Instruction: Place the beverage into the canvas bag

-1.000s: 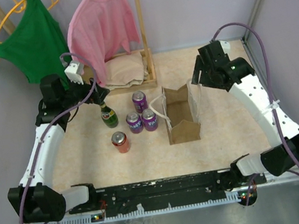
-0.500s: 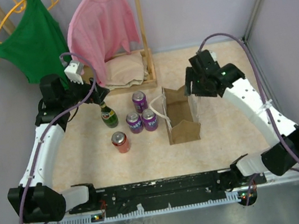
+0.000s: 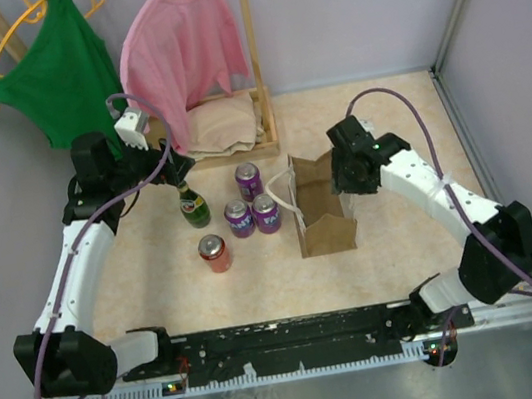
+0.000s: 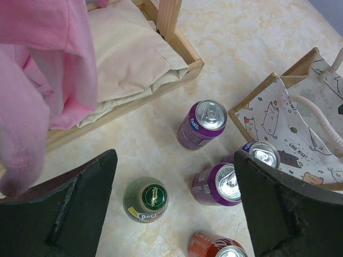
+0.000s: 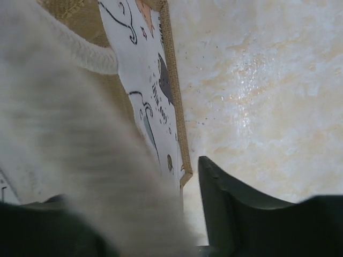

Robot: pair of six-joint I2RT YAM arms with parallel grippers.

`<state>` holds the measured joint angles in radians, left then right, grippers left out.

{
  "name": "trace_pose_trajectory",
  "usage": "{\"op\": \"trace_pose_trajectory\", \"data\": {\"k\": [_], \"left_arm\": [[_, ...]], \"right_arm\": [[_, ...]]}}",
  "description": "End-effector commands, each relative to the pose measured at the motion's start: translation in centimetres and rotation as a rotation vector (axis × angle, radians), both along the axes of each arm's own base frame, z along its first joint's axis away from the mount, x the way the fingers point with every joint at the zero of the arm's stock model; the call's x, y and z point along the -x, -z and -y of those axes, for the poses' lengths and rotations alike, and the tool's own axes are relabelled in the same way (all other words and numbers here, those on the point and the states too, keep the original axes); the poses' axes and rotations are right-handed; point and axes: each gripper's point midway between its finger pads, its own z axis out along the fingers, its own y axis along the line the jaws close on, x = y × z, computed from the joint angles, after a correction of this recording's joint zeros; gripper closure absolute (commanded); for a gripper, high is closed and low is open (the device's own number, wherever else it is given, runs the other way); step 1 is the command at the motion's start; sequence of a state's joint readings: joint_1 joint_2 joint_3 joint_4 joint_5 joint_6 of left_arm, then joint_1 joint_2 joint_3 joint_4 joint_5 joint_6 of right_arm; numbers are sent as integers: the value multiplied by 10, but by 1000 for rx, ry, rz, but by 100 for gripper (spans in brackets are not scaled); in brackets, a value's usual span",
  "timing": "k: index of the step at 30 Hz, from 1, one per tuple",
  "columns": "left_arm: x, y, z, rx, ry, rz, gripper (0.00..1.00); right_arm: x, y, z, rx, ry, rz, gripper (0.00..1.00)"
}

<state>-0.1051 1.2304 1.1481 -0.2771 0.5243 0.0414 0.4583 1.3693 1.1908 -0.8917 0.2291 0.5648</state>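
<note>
The tan canvas bag (image 3: pixel 325 218) stands upright and open at mid-table; it also shows in the left wrist view (image 4: pixel 289 112). A green glass bottle (image 3: pixel 194 209) stands left of three purple cans (image 3: pixel 248 179) and a red can (image 3: pixel 215 253). My left gripper (image 3: pixel 173 177) is open and empty above the bottle (image 4: pixel 146 199), which stands on the table beyond its spread fingers (image 4: pixel 86 198). My right gripper (image 3: pixel 346 175) is at the bag's right wall (image 5: pixel 155 80). Its fingers (image 5: pixel 241 214) stand apart, with the blurred whitish rope handle (image 5: pixel 80 53) between them.
A wooden rack holding a folded beige cloth pile (image 3: pixel 222 125) stands behind the cans. A pink garment (image 3: pixel 184 50) and a green garment (image 3: pixel 59 75) hang at the back left. Walls close the table's left, back and right sides.
My right arm has swung left and down from the right side to the bag's right wall and handle. The left arm and the drinks have not moved.
</note>
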Motion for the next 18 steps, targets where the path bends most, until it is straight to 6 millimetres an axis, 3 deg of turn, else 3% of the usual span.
{"op": "trace_pose_trajectory", "data": {"k": [1,7,18], "left_arm": [[0,-6,2,9,8,16,5],[1,-5,1,3,3,17,5],[-1,-1,5,18,16,0,5]], "right_arm": [[-8,16,-11,0,-30,-2,53],[7,18,-11,-13,-51,-15,84],[45,26,-14,-37,-68,-68,86]]}}
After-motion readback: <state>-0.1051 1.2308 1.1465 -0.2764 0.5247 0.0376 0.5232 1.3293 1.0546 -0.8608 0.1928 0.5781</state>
